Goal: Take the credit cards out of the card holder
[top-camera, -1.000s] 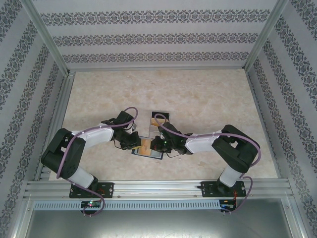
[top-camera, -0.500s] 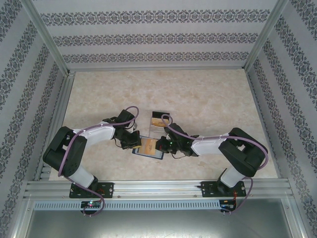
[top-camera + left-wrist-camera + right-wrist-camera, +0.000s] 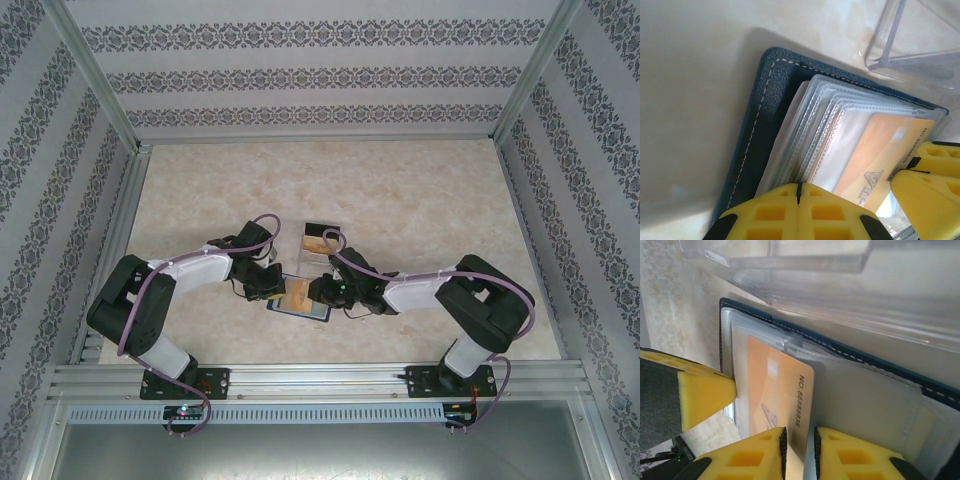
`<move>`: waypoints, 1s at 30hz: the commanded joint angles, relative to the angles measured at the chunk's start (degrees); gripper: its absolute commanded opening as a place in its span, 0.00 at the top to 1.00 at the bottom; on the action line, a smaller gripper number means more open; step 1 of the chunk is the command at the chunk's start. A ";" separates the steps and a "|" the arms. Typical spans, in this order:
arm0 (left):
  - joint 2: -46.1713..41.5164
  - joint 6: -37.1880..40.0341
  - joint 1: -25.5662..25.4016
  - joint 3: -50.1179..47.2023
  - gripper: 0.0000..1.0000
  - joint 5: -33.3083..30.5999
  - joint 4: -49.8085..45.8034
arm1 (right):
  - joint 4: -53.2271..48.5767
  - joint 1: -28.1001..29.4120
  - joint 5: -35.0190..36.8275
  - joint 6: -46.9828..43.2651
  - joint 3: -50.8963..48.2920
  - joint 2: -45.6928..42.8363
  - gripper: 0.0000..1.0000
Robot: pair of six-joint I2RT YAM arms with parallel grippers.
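The table [image 3: 430, 190] offers open surface across the upper half of the top view and toward both side edges. The working zone is confined to the lower centre, just above the aluminium rail [image 3: 320, 378] that carries the arm bases. One card holder [image 3: 755, 120] lies open and flat there, with its stitched navy border exposed at the left of the left wrist view. One clear stand [image 3: 321, 243] sits just beside the holder's far edge, leaving little clearance on that side. Several clear sleeves [image 3: 825, 130] fan out inside the holder. One orange credit card [image 3: 772, 385] lies on them, partly out of its sleeve. The left gripper [image 3: 798, 192] has its fingertips closed together, and they rest at the sleeves' near edge. The right gripper [image 3: 800, 437] has its jaws narrowly apart, with the card's long edge showing in the gap. Whether its pads touch the card cannot be told. Compared with half a second earlier, the right gripper sits slightly further left over the holder. The left arm, the holder and the stand are unchanged.
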 commanded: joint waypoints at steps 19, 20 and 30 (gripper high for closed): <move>3.30 1.15 -0.03 -0.86 1.00 -5.56 -5.76 | -1.16 -2.13 1.42 0.31 -7.69 -8.42 1.00; 3.30 1.20 -0.05 -0.83 1.00 -5.57 -5.78 | -1.67 -2.49 1.41 0.00 -8.32 -9.71 1.00; 2.07 1.50 -0.04 -0.11 1.00 -4.84 -5.61 | -26.16 -6.18 2.28 -13.74 -4.62 -30.20 1.00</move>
